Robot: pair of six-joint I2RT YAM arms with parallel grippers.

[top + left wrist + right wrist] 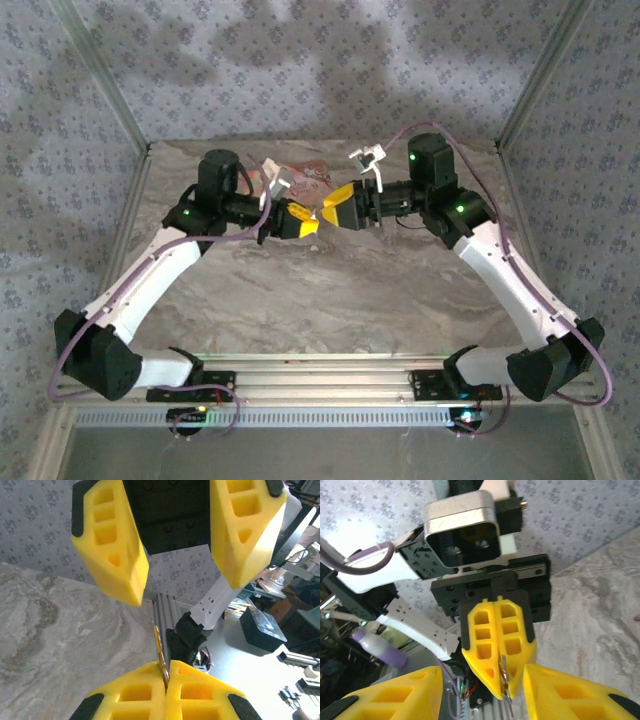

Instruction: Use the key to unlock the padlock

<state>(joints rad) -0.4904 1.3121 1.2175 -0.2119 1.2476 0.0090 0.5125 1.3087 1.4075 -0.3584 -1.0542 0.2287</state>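
The left gripper [166,669] pinches what looks like the key [159,652] — a thin blade poking from its pressed-together fingers, in mid-air between the right gripper [186,590]'s spread fingers. If those close off-centre, the key could twist loose and drop.

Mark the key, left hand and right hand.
key [159,649]: left wrist view, thin metal blade sticking up from the fingers.
left hand [166,674]: left wrist view, seam between its shut fingertips.
right hand [184,587]: left wrist view, gap midway between its open fingertips.
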